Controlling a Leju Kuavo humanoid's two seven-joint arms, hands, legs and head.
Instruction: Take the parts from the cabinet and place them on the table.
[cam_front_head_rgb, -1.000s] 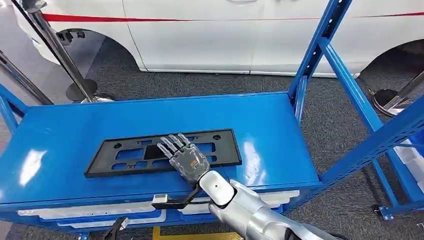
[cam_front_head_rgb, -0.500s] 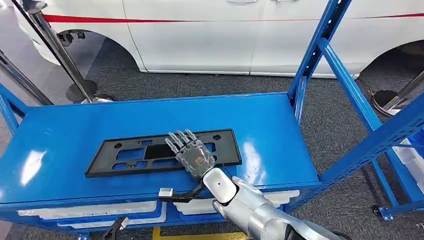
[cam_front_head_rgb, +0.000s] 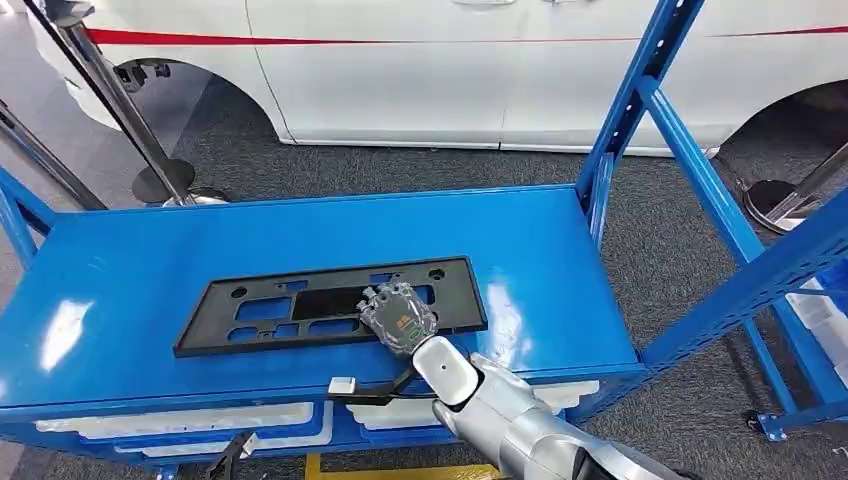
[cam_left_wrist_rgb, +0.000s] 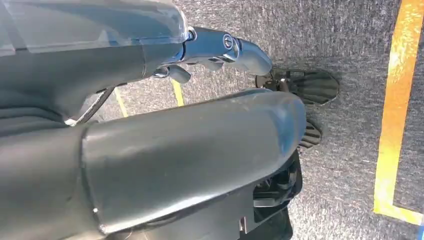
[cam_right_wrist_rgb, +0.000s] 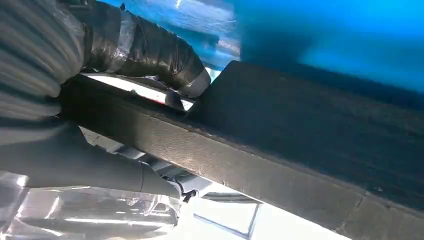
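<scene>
Plate frame (cam_front_head_rgb: 330, 305) flat on blue desk (cam_front_head_rgb: 120, 270); my right hand (cam_front_head_rgb: 398, 318) grips its 5 o'clock edge, fingers curled over for lifting. Left hand (cam_left_wrist_rgb: 150, 165): empty.

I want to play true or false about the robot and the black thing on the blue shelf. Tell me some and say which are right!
1. The black plastic frame lies flat on the blue shelf top. True.
2. The right hand is over the frame. True.
3. A red car is parked behind. False: the car is white with a red stripe.
4. The frame is solid, without holes. False: it has cut-outs.
</scene>
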